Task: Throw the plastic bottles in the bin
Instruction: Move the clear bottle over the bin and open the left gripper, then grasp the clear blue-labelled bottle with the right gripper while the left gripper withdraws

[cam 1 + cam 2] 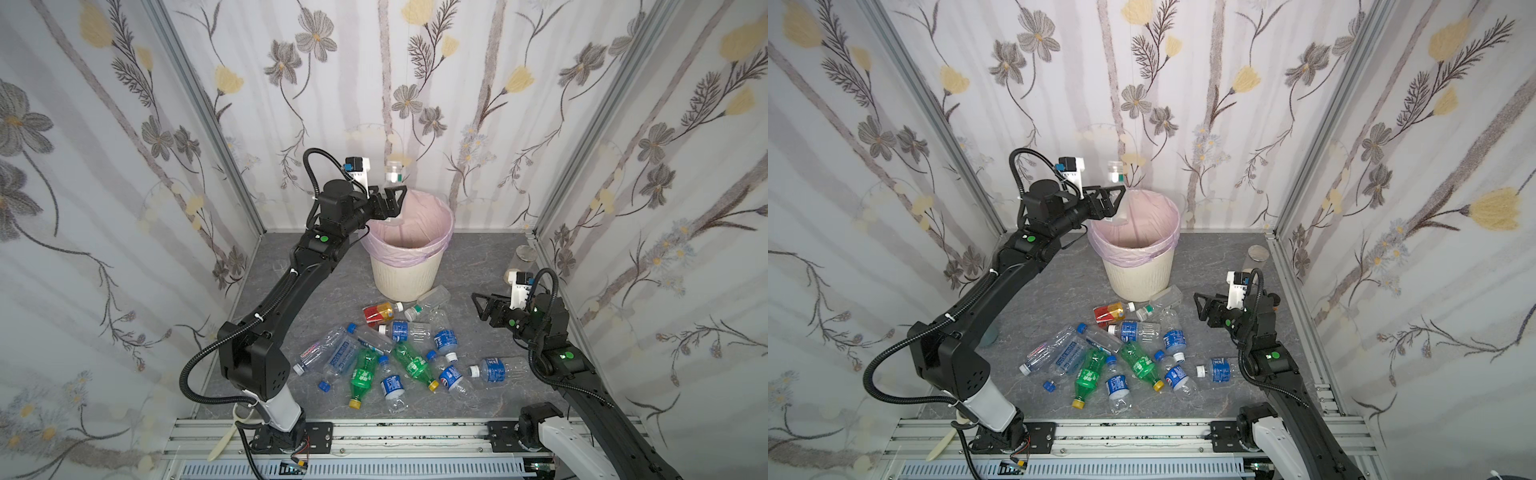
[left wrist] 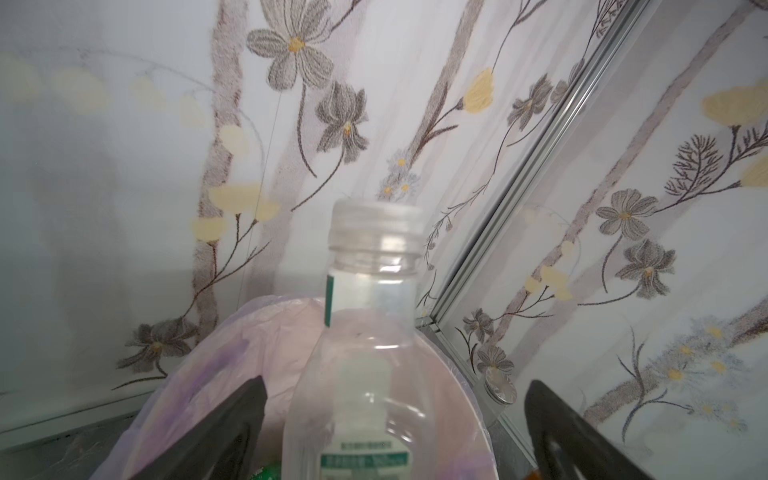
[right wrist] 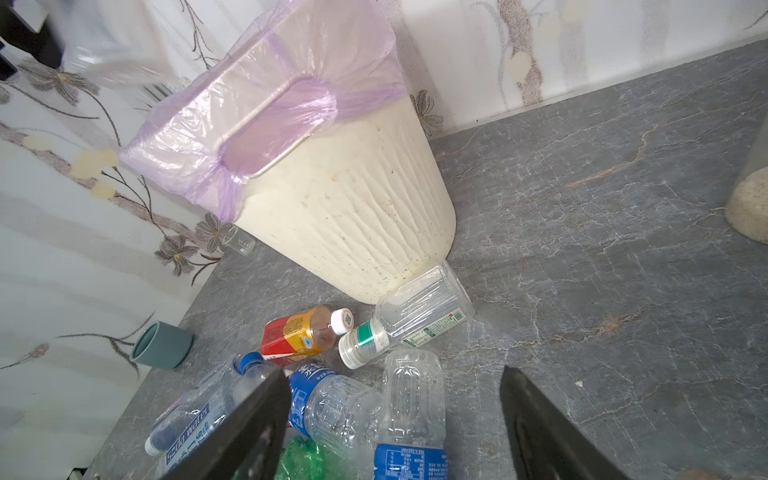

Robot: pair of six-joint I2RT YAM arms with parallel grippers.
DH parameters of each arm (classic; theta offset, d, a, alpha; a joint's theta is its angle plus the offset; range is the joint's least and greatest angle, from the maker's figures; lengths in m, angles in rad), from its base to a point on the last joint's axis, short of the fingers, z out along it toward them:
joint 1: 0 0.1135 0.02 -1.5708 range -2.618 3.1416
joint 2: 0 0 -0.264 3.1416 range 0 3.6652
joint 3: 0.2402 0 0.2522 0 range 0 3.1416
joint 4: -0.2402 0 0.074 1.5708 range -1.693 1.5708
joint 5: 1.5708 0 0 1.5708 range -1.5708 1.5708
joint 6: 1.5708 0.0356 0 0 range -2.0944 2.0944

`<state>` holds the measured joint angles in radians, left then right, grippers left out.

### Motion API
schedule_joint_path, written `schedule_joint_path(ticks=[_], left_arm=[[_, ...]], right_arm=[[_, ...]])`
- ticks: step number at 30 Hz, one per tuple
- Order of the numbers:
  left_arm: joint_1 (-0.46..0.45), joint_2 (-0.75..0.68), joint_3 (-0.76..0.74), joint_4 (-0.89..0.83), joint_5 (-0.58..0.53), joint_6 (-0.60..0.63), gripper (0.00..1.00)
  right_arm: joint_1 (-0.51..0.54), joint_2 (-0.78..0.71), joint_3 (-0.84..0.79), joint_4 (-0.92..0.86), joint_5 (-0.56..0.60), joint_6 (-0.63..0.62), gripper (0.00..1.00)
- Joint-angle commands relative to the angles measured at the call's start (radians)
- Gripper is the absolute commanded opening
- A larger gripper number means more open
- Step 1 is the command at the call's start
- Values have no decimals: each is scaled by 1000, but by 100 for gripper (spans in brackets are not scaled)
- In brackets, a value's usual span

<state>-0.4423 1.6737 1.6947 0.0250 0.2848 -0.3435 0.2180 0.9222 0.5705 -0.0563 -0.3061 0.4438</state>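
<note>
Over bin (image 1: 405,278), left gripper (image 1: 397,203) spread round clear bottle (image 2: 365,332); right gripper (image 1: 478,306) spread near bottles (image 1: 411,361)

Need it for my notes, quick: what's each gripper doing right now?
Left gripper: open, clear bottle loose between its fingers, above the bin.
Right gripper: open, empty, near the bottle pile.
</note>
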Motion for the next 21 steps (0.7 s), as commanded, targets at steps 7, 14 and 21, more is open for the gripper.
schedule_joint_path(ticks=[7, 14, 21], left_arm=[[-9, -298, -330, -31, -213, 55, 100], [16, -614, -691, -70, -357, 77, 100], [104, -813, -888, -182, -373, 42, 100]], right_arm=[[43, -5, 85, -200, 22, -60, 86], [141, 62, 112, -327, 109, -88, 87], [180, 195, 59, -254, 69, -68, 88]])
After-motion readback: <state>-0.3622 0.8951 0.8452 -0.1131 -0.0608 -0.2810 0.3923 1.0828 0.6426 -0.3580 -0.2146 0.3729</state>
